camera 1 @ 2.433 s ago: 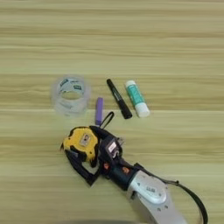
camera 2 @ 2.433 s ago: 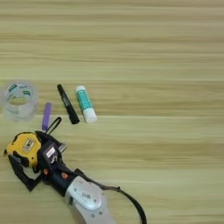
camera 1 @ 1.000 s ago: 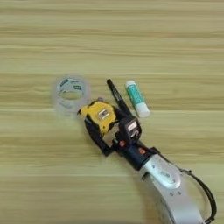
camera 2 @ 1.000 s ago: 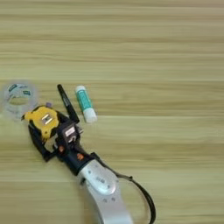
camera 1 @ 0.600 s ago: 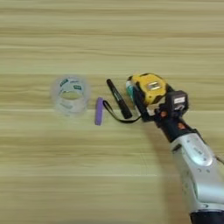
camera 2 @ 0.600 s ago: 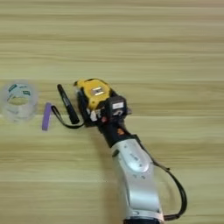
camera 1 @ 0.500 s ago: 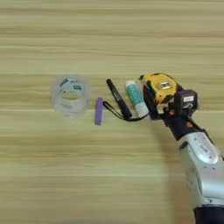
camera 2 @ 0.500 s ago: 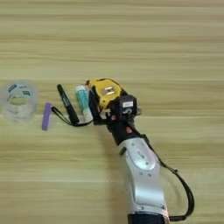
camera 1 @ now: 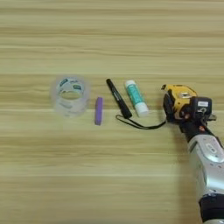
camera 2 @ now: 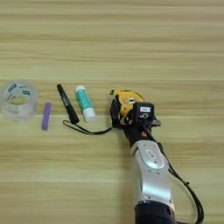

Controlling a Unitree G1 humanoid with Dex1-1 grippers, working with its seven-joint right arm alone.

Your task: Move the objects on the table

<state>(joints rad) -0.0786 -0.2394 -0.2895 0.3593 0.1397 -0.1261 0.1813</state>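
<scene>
Tape measure [camera 1: 178, 101] carried right past glue stick [camera 1: 136, 97], pinched in hand [camera 2: 130, 114]; only right eye shows whole forearm.

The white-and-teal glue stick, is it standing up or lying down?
Lying down. The white-and-teal glue stick lies flat lengthwise on the wooden table, beside the black marker.

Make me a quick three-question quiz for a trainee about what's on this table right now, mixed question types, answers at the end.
1. True or false: the purple stick lies between the tape roll and the black marker.
2. Which item sits at the gripper? A) glue stick B) tape measure C) tape roll
3. Fill in: the tape measure's black strap trails toward the robot's ____.

Key:
1. True.
2. B: the yellow tape measure is at the gripper, to the right of the glue stick.
3. Left, ending near the marker's lower tip.
</scene>
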